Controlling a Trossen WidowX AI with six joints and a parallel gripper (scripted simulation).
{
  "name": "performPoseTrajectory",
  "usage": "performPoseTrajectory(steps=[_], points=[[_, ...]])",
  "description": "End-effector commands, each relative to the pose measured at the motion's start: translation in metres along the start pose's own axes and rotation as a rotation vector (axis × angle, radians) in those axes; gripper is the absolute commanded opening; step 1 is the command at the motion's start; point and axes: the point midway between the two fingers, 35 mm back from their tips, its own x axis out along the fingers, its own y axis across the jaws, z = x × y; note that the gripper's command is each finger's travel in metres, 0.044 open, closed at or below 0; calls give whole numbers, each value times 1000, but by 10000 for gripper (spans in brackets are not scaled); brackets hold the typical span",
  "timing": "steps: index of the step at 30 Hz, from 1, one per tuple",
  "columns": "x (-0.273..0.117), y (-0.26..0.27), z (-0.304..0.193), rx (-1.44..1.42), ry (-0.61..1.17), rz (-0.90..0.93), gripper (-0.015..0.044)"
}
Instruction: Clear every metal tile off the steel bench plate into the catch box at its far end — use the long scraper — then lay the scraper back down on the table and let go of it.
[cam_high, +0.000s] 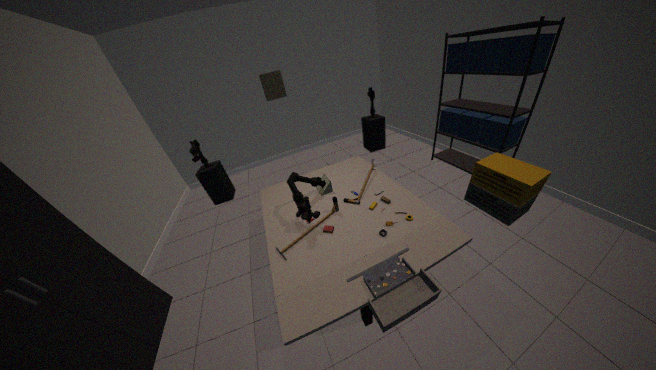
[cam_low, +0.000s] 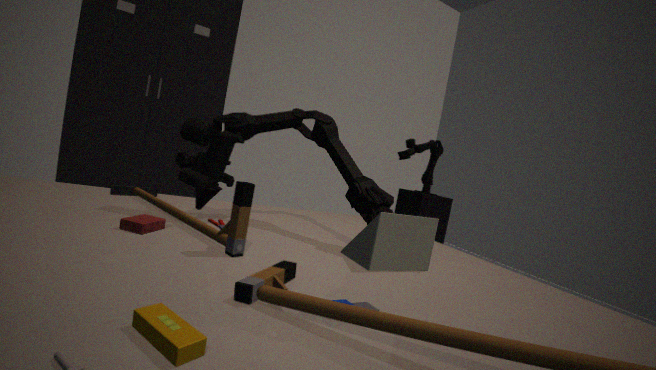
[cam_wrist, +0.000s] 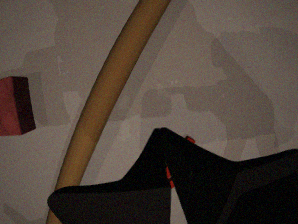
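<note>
The long scraper (cam_high: 307, 231) (cam_low: 175, 212) (cam_wrist: 107, 95) lies on the table, its wide flat blade at the left in the top view and its black-ended cross grip standing up at the other end. My gripper (cam_high: 308, 218) (cam_low: 200, 205) (cam_wrist: 159, 133) is shut and empty, above the table beside the wooden handle. In the wrist view the handle runs left of the fingertips and passes behind one finger. Several small metal tiles (cam_high: 388, 274) lie on the steel bench plate (cam_high: 382, 270). The catch box (cam_high: 411, 315) adjoins the plate's far end.
A red block (cam_high: 328, 229) (cam_low: 142, 224) (cam_wrist: 12, 106) lies across the handle from my gripper. Red-handled pliers (cam_low: 216, 222) (cam_wrist: 190, 140) lie beneath it. A second long-handled tool (cam_high: 366, 182) (cam_low: 400, 326), a yellow block (cam_high: 373, 205) (cam_low: 170, 332) and a pale wedge (cam_high: 325, 186) (cam_low: 404, 242) are on the table.
</note>
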Motion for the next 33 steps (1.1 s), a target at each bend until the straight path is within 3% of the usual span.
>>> performPoseTrajectory(steps=[1,33], points=[[9,-2,-5,-8,4,-1,0],[24,12,5,-7,1,-3,0]])
